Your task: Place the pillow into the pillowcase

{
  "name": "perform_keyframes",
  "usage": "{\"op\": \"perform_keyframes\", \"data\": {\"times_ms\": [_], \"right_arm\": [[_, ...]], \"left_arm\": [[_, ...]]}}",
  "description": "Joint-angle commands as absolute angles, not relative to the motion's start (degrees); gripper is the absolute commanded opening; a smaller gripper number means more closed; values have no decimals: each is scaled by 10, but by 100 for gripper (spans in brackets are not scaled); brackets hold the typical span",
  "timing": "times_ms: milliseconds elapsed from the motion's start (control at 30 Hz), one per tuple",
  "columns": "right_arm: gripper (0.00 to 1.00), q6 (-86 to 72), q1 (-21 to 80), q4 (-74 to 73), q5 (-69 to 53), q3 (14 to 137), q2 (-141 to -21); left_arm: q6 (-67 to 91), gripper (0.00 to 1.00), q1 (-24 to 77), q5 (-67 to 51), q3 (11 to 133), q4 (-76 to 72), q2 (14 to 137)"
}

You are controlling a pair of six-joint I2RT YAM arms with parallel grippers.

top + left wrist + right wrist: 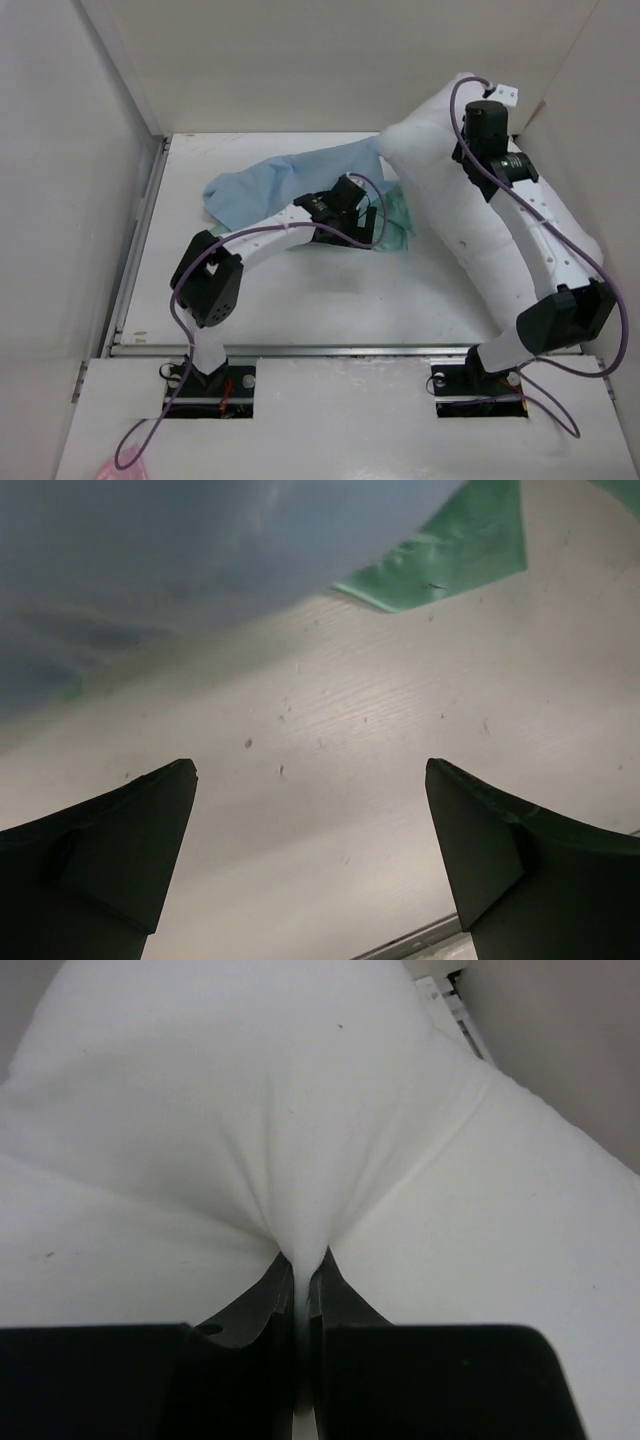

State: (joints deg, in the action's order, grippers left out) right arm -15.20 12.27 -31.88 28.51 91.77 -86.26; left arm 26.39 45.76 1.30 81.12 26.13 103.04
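table (330,300): white, walled on three sides, with both arm bases bolted at its near edge.
left gripper (310,768): spread wide and holding nothing. It hangs low over bare tabletop at the middle of the table, just beside the edge of the cloth.
pillowcase (265,185): lies slack and rumpled on the table, left of centre, pale blue face up. Shiny green shows at its right end, next to the cushion. Where its open mouth lies cannot be told.
pillow (470,230): large, plump and white. It fills the right side of the table and slopes up toward the far right corner, outside the case.
right gripper (302,1260): farthest away, near the top end of the pillow. Its fingers are pressed together, pinching a small fold of the white cover, and creases fan out from the pinch.
handling: the pillow is probably light but bulky and yielding. A pinch likely gathers only cover, so it may sag or slip when lifted. The pillowcase looks thin, floppy and slick on its satin side.
where to hold: probably a pillow corner or seam, with the case held by one layer at its opening.
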Motion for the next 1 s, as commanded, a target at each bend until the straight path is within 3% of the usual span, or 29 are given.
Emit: {"op": "perform_keyframes", "data": {"times_ms": [0, 200, 300, 433, 467, 567, 633, 800, 967], "right_arm": [[0, -152, 136, -315, 272, 898, -855], [0, -172, 131, -341, 265, 897, -886], [0, -167, 131, -336, 259, 885, -866], [0, -167, 131, -336, 244, 885, -849], [0, -167, 131, -336, 235, 885, -849], [0, -167, 125, -336, 240, 885, -844], [0, -167, 119, -342, 248, 890, -844], [0, -167, 99, -354, 295, 892, -859], [0, -195, 99, -392, 351, 940, -959]], "left_arm": [[264, 100, 450, 36, 878, 261, 1072], [272, 100, 413, 106, 904, 246, 1089], [291, 87, 382, 162, 910, 215, 1131], [267, 89, 359, 188, 983, 248, 1205], [258, 85, 359, 188, 983, 230, 1214], [249, 0, 339, 142, 990, 218, 1235], [261, 0, 322, 135, 963, 218, 1240], [281, 0, 235, 157, 830, 183, 1096], [252, 4, 201, 107, 753, 177, 978]]}}
